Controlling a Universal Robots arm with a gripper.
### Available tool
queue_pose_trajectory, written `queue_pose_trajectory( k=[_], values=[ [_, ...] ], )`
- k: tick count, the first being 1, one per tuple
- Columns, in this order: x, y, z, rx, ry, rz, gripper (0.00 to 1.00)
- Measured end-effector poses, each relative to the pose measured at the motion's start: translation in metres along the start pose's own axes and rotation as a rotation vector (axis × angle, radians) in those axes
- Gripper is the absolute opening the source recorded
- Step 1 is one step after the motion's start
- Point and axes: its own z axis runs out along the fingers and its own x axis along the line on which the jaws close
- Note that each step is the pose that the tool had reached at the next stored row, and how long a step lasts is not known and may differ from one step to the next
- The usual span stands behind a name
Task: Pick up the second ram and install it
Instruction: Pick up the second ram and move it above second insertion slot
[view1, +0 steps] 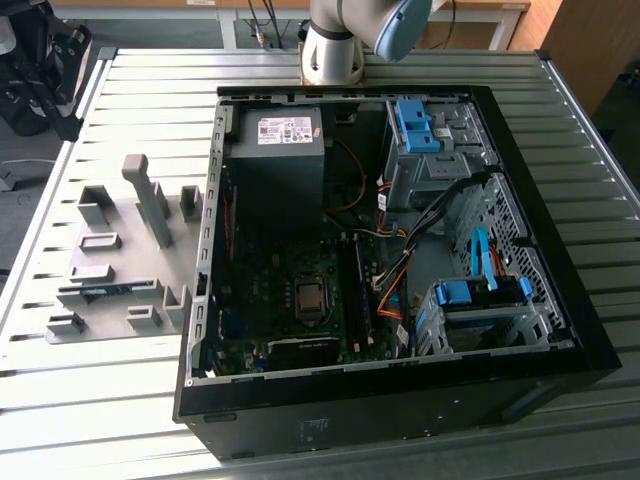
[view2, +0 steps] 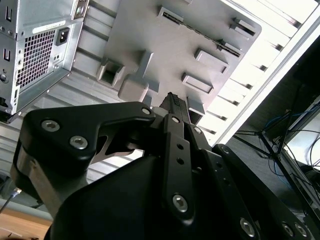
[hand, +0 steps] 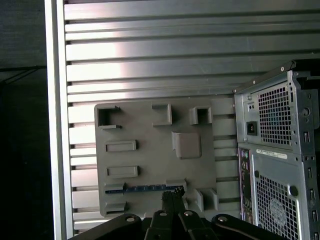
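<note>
The second ram (view1: 105, 292) is a thin blue-green strip lying in a holder on the grey fixture plate (view1: 118, 215), at the exterior view's left, beside the open computer case (view1: 400, 395). In the first wrist view the second ram (hand: 145, 188) runs along one edge of the plate (hand: 150, 130). My gripper (hand: 172, 196) hangs well above the plate, well away from the strip. Its black fingers are pressed together with nothing between them. In the second wrist view the gripper (view2: 173, 101) stands over the plate (view2: 150, 35).
The case holds a motherboard with a CPU socket (view1: 310, 298) and long black slot rails (view1: 360, 290), blue drive cages (view1: 480, 295) and loose cables. The case's rear panel (hand: 275, 150) stands beside the plate. Several raised grey blocks (view1: 150, 195) stick up from the plate on the slatted metal table (view1: 100, 400).
</note>
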Motion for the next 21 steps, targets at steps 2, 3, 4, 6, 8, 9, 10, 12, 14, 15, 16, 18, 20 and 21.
queue_pose_trajectory(
  k=[2, 3, 4, 6, 8, 9, 10, 12, 14, 15, 16, 18, 20, 21],
  values=[
    [0.0000, 0.0001, 0.0000, 0.0000, 0.0000, 0.000, 0.11],
    [0.0000, 0.0001, 0.0000, 0.0000, 0.0001, 0.000, 0.11],
    [0.0000, 0.0001, 0.0000, 0.0000, 0.0001, 0.000, 0.11],
    [0.0000, 0.0002, 0.0000, 0.0000, 0.0000, 0.000, 0.11],
    [0.0000, 0.0003, 0.0000, 0.0000, 0.0001, 0.000, 0.11],
    [0.0000, 0.0003, 0.0000, 0.0000, 0.0001, 0.000, 0.11],
    [0.0000, 0.0004, 0.0000, 0.0000, 0.0001, 0.000, 0.11],
    [0.0000, 0.0004, 0.0000, -0.0001, 0.0004, -0.006, 0.11],
    [0.0001, 0.0004, 0.0000, -0.0004, 0.0010, -0.020, 0.11],
    [0.0001, 0.0004, 0.0001, -0.0008, 0.0016, -0.032, 0.11],
    [0.0000, 0.0004, 0.0001, -0.0011, 0.0021, -0.046, 0.11],
    [0.0001, 0.0004, 0.0002, -0.0017, 0.0035, -0.077, 0.11],
    [0.0004, 0.0003, 0.0003, -0.0025, 0.0048, -0.107, 0.11],
    [0.0005, 0.0003, 0.0004, -0.0029, 0.0054, -0.121, 0.11]
  ],
)
